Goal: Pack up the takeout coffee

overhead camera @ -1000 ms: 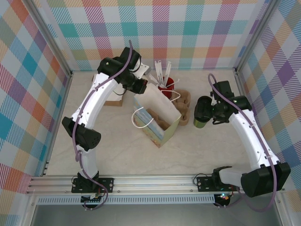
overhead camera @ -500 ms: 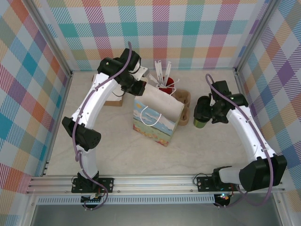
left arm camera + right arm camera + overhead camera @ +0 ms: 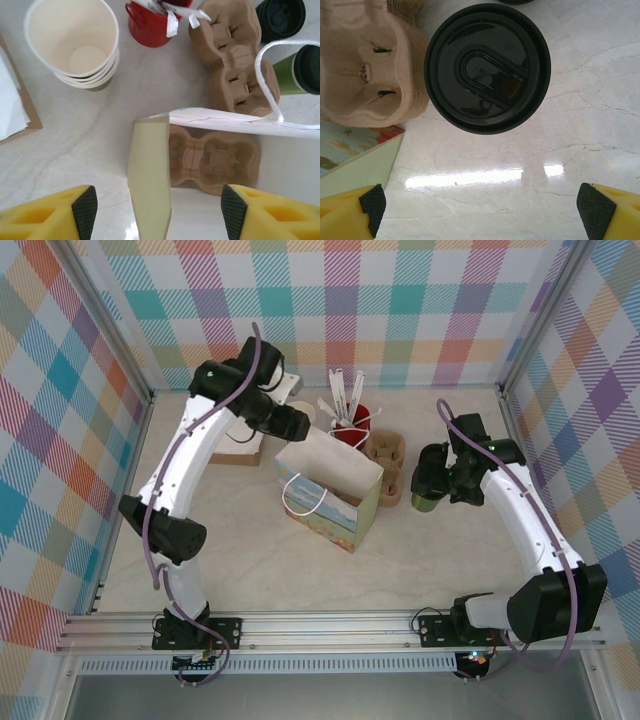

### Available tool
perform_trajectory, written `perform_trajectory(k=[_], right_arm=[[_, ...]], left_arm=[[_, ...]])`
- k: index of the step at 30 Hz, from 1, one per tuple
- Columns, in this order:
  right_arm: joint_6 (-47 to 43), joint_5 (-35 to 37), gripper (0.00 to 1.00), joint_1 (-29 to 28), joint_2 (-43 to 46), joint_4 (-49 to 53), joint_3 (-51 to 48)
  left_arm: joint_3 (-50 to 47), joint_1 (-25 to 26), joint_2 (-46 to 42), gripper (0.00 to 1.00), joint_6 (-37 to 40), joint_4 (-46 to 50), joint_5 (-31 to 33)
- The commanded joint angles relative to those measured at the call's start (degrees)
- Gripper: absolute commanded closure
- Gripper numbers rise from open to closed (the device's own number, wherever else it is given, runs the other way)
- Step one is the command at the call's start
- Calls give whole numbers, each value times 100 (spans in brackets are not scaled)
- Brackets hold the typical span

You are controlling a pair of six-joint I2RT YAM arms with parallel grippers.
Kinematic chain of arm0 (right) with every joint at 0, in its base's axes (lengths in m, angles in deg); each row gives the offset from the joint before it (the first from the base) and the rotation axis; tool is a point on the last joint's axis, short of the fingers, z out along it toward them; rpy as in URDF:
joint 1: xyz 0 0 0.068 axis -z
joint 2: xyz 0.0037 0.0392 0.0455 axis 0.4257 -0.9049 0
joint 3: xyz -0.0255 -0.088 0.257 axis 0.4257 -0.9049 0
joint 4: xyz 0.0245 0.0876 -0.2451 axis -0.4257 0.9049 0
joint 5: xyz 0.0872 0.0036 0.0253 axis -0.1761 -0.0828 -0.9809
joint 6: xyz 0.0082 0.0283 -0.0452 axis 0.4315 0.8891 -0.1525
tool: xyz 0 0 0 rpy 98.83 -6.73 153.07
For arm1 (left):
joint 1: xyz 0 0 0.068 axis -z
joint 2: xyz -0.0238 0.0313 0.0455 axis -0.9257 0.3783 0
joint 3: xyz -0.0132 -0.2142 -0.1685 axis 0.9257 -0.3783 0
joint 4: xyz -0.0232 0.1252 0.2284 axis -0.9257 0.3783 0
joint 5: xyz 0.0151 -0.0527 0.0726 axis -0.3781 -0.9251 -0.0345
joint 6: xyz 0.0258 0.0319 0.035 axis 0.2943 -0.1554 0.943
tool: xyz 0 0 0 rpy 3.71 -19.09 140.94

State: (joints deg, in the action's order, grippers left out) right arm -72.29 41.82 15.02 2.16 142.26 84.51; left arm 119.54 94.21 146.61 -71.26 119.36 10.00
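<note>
The coffee [image 3: 487,67] stands upright on the table [image 3: 580,125], just beside the stack of carriers [image 3: 370,65] and to the right of the bag [image 3: 330,485]. The right gripper [image 3: 480,210] hangs over it with its jaws spread as wide as they go, wider than the cup's black lid. From the wrist, the lid sits centred between the two fingers but ahead of their tips. Neither pad touches it and the gripper has hold of nothing. How far above the cup it hangs I can't tell.

Over at the back of the bag, the left gripper [image 3: 159,210] has its jaws well parted too. The bag's side wall lies between the fingers with neither pad on it, so this gripper is empty as well. One carrier [image 3: 215,160] lies flat on the bottom of the bag. The coffee is well apart from these jaws, off past the bag's white handle [image 3: 267,80]. Behind the bag stand a red holder [image 3: 150,25] and a stack of white cups [image 3: 72,45].
</note>
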Motion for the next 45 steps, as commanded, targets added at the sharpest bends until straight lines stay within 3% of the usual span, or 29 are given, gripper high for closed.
perform_trajectory(k=[1, 11, 15, 23, 45], right_arm=[[-45, -114, 0, 33, -78, 218, 58], [50, -172, 0, 34, -185, 364, 85], [77, -178, 0, 42, -296, 434, 98], [70, -315, 0, 51, -619, 486, 78], [-66, 154, 0, 51, -2137, -17, 695]], left_arm=[[-198, -120, -633, 28, -189, -273, 117], [-2232, -255, -2331, 16, -788, -1906, -60], [-2647, -253, -2704, 15, -816, -1952, -296], [-3501, -253, -3417, 13, -915, -2015, 126], [-4038, -253, -3635, 11, -809, -2067, 363]])
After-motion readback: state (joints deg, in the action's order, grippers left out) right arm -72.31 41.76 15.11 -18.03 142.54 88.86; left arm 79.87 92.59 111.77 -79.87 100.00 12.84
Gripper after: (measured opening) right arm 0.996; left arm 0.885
